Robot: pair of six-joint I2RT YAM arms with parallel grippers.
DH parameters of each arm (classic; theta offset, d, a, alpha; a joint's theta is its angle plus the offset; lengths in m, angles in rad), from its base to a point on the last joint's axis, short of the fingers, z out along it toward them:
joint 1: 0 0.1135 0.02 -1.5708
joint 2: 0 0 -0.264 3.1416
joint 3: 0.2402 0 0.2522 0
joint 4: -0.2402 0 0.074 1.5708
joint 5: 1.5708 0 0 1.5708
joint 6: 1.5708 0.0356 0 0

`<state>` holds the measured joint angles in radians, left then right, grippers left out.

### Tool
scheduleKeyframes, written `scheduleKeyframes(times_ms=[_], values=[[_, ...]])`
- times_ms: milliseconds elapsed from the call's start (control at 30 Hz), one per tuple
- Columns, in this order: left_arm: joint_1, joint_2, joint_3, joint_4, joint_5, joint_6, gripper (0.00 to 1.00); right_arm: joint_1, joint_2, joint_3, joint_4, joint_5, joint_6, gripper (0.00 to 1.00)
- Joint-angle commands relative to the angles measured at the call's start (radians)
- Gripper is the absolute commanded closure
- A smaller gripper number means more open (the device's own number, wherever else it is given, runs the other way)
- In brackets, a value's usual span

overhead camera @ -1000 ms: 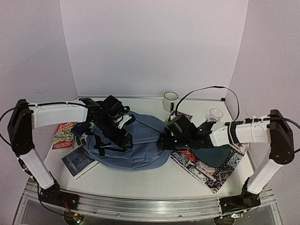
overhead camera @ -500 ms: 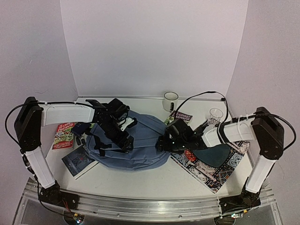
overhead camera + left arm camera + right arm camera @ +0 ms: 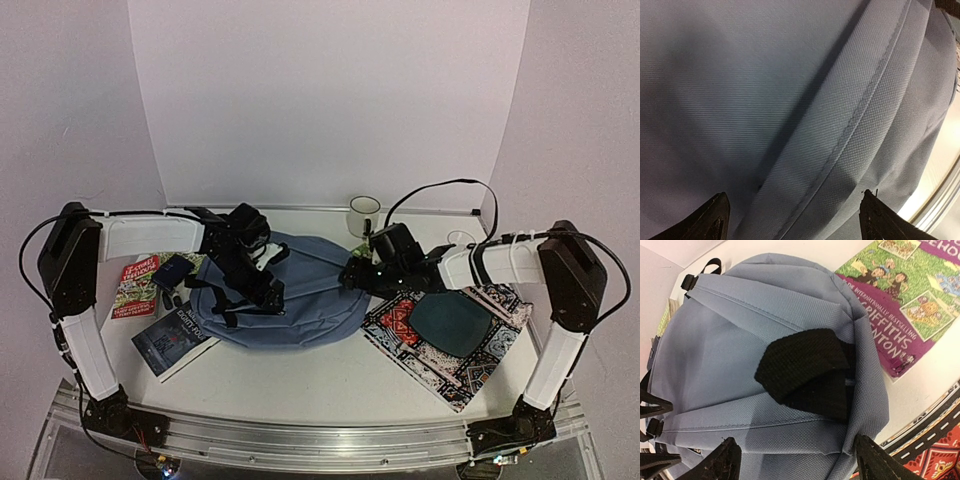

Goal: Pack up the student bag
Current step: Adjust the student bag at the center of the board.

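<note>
slate-blue student bag (image 3: 300,312) lies flat, left gripper (image 3: 792,216) and right gripper (image 3: 796,459) over it, fingers spread wide, grasping nothing.

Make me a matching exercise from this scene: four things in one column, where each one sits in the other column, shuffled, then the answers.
Things
1. student bag
2. mug
3. patterned mat
4. red book

Places
A. at the back
B. far left
C. in the middle
D. on the right, toward the front

Pairs: 1-C, 2-A, 3-D, 4-B
</note>
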<state>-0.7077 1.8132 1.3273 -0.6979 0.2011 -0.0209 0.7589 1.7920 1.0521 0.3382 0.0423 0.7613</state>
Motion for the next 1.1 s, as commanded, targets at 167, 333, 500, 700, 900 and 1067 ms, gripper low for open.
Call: scheduleKeyframes(times_ms=[167, 333, 500, 700, 900, 1067], values=[[-0.002, 0.015, 0.001, 0.006, 0.245, 0.019, 0.20, 0.007, 0.018, -0.037, 0.037, -0.077, 0.032, 0.22], [-0.001, -0.023, -0.038, 0.001, 0.418, 0.016, 0.28, 0.007, 0.007, 0.006, 0.038, -0.070, -0.033, 0.21], [-0.012, -0.057, -0.097, 0.001, 0.492, -0.031, 0.34, 0.007, 0.001, 0.037, 0.026, -0.057, -0.067, 0.20], [-0.101, -0.128, -0.122, 0.013, 0.323, -0.125, 0.37, 0.008, -0.030, 0.065, -0.057, -0.004, -0.096, 0.16], [-0.219, -0.143, -0.142, 0.098, 0.168, -0.221, 0.53, 0.008, -0.060, 0.067, -0.149, -0.015, -0.007, 0.02], [-0.270, -0.150, -0.167, 0.186, 0.080, -0.270, 0.63, 0.009, -0.125, 0.000, -0.169, -0.025, 0.143, 0.02]])
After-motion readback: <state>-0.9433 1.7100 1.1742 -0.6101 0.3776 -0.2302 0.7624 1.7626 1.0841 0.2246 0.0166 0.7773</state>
